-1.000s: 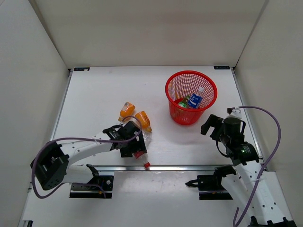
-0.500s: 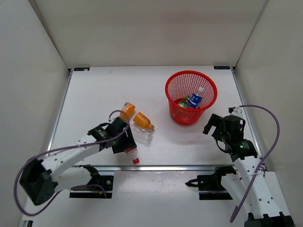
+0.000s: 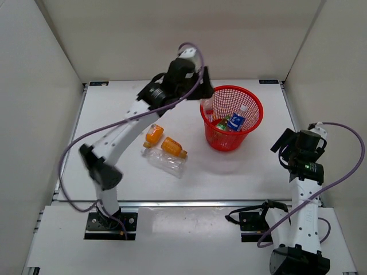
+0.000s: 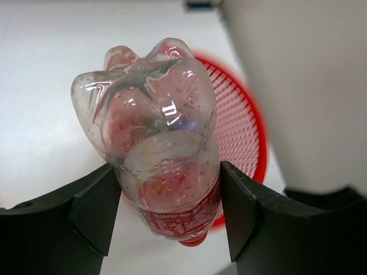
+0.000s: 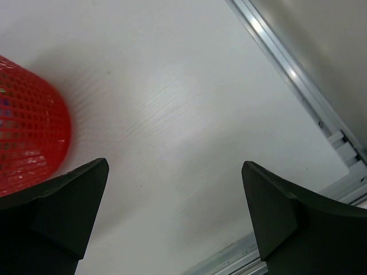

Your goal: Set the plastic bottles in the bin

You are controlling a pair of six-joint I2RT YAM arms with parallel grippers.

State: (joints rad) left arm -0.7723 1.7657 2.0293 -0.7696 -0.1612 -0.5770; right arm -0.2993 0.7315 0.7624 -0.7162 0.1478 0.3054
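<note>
The left gripper (image 4: 169, 200) clamps the red-labelled bottle (image 4: 155, 126) over the left rim of the bin (image 4: 243, 132), while the right gripper (image 5: 175, 172) hangs, jaws apart, near the right edge of the table (image 5: 172, 86).

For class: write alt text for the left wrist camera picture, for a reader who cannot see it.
A clear bottle with a red label fills the view, base toward the camera, gripped on both sides by the dark left tool. Behind it, a red mesh basket stands on a white table.

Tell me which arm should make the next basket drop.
Left. The left hand grips the red-labelled bottle at the rim of the red mesh basket; the right hand is open and empty, beside the basket.
</note>
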